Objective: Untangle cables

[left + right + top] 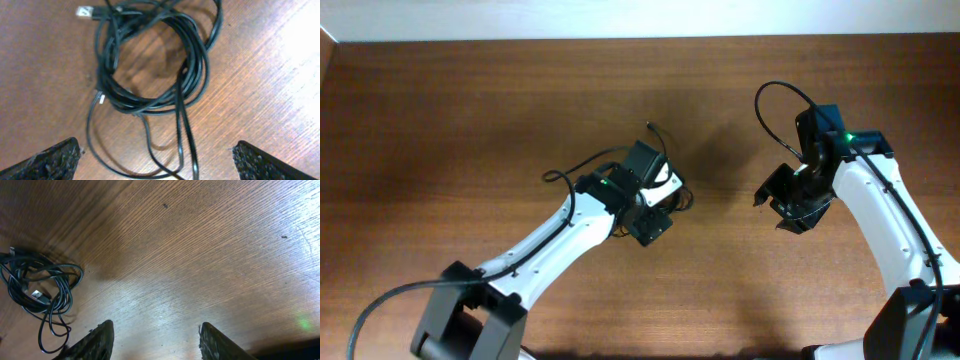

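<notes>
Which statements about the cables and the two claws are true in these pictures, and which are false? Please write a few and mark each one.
1. The cables lie in one tangled coil on the table. True.
2. The left claw is shut on a cable. False: it is wide open over the coil and grips nothing.
3. The right claw holds a plug. False: it is open and empty, over bare wood, with the coil off to one side.
4. A silvery plug shows at the edge of the coil. True.
</notes>
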Available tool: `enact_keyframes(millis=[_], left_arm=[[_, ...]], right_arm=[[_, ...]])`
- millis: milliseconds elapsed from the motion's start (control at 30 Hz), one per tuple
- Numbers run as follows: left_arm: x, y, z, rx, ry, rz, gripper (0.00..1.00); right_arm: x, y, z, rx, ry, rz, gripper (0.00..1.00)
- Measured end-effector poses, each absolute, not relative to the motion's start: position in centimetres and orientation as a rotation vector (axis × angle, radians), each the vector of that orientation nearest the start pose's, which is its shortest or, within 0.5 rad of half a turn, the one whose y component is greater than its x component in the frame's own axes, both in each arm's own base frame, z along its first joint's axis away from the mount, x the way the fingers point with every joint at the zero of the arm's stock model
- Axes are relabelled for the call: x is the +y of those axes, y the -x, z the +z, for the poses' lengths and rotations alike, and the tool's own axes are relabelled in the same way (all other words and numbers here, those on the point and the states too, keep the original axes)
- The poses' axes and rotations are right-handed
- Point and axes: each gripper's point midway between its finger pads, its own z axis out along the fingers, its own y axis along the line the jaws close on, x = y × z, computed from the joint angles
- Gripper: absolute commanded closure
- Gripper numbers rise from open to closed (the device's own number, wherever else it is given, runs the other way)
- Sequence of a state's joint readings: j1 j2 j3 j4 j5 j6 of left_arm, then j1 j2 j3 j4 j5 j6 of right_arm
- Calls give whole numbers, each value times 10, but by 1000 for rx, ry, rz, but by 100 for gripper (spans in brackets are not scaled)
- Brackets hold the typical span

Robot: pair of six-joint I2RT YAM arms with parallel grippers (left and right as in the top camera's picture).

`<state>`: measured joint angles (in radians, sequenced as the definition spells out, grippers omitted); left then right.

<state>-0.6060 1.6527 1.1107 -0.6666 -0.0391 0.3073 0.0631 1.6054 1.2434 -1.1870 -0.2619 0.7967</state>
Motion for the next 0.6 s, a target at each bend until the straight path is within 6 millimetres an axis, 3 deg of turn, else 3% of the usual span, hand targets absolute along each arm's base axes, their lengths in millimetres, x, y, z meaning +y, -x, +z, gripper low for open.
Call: enact_keyframes(millis=[33, 133, 167, 200, 267, 400, 433, 600], left_arm=[[-206, -307, 66, 2506, -1230, -28, 45], [-209, -309, 49, 2529, -1245, -30, 49], [-210, -313, 44, 2528, -1233, -23, 57], [-212, -317, 42, 2520, -1223, -16, 74], [-213, -323, 44, 2507, -1196, -11, 94], [-215, -336, 48, 2475, -1146, -5, 100], [-215, -341, 50, 2466, -1114, -9, 100], [-212, -357, 56, 2468, -977, -32, 100]], right_arm=[[62, -281, 107, 2996, -1145, 399, 44], [62, -277, 107, 3012, -1145, 391, 44], [62, -276, 107, 3016, -1146, 389, 44], [63, -275, 107, 3021, -1148, 389, 44], [64, -274, 107, 3028, -1148, 405, 44], [77, -272, 111, 3046, -1143, 505, 43], [82, -272, 112, 3053, -1131, 530, 36], [128, -278, 106, 3031, -1111, 651, 37]])
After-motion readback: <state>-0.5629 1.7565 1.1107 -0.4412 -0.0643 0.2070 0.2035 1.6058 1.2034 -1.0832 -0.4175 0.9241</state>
